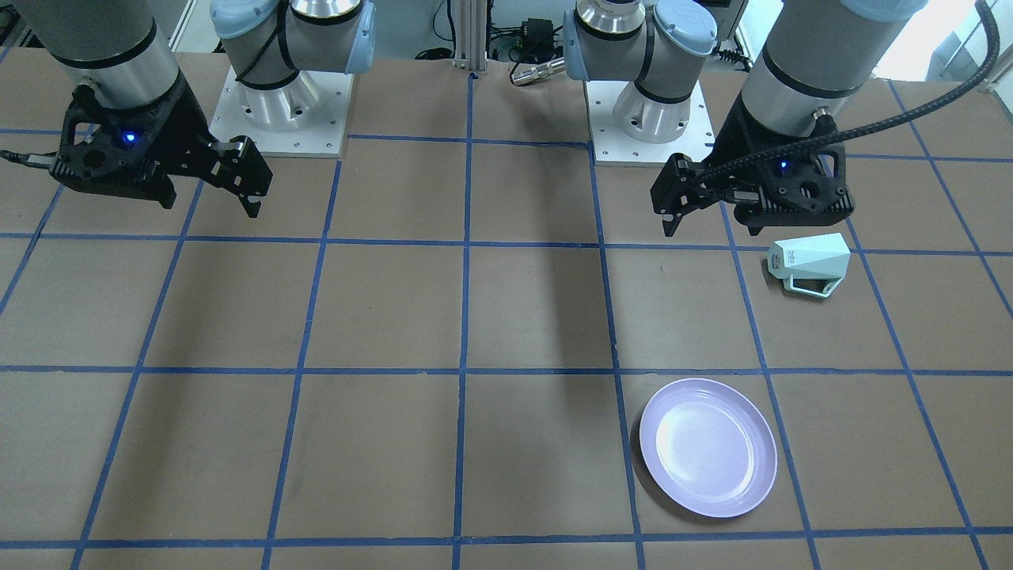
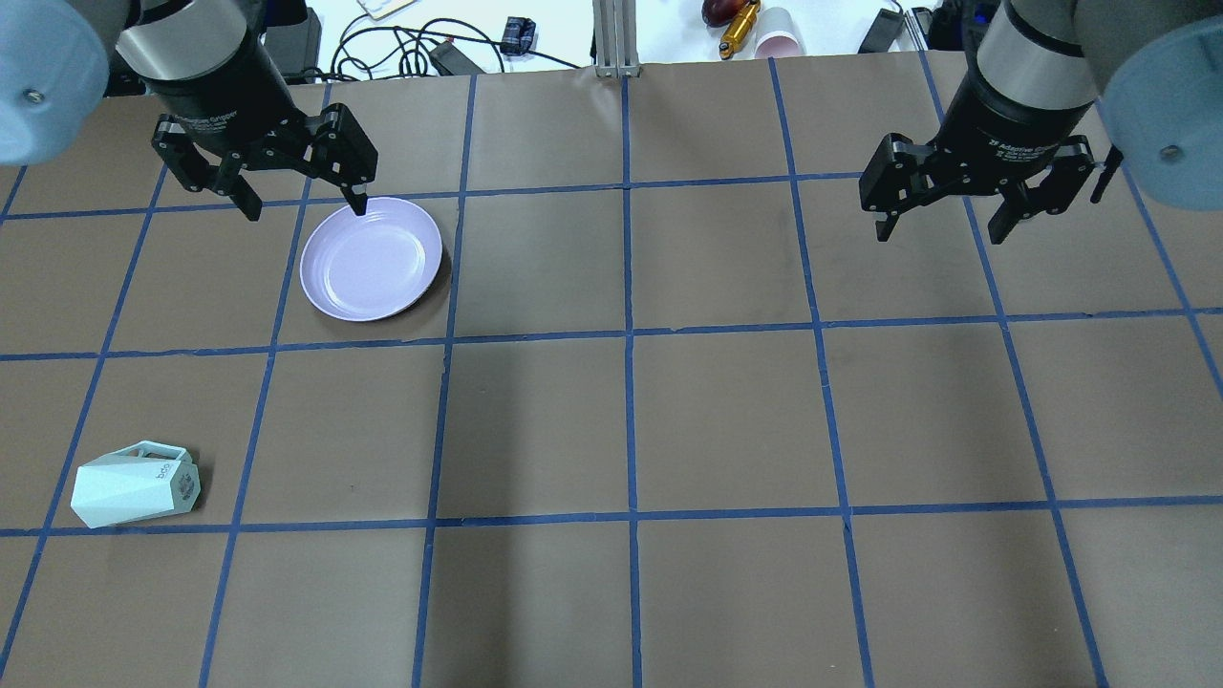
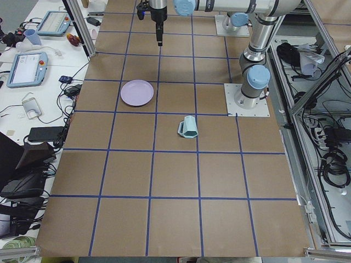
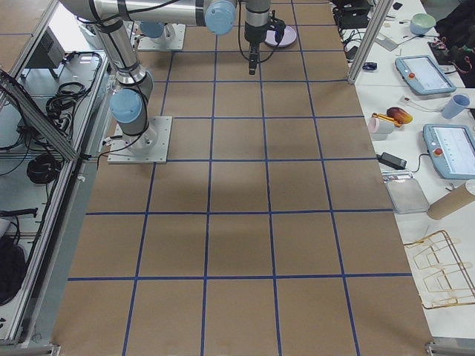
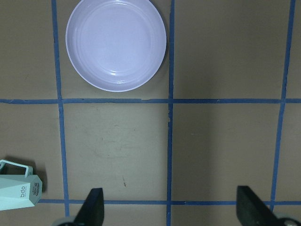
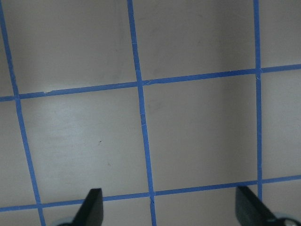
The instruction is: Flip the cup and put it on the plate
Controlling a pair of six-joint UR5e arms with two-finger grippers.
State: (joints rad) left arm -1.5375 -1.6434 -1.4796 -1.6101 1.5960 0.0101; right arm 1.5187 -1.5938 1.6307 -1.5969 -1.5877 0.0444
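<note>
On the table (image 2: 726, 420), cup (image 2: 134, 485) lies sideways, apparently apart from left pincer (image 2: 306, 210).

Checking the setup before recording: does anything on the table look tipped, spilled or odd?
The cup lies on its side on the table, well apart from the plate, rather than standing. The plate sits flat and empty; nothing looks spilled or broken.

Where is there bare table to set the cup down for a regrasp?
Bare paper shows in the squares between the cup and the plate, down the middle column, and across the whole half under the open right tool. Only the side of the open left tool holds things: the cup on its side, the plate apart.
</note>
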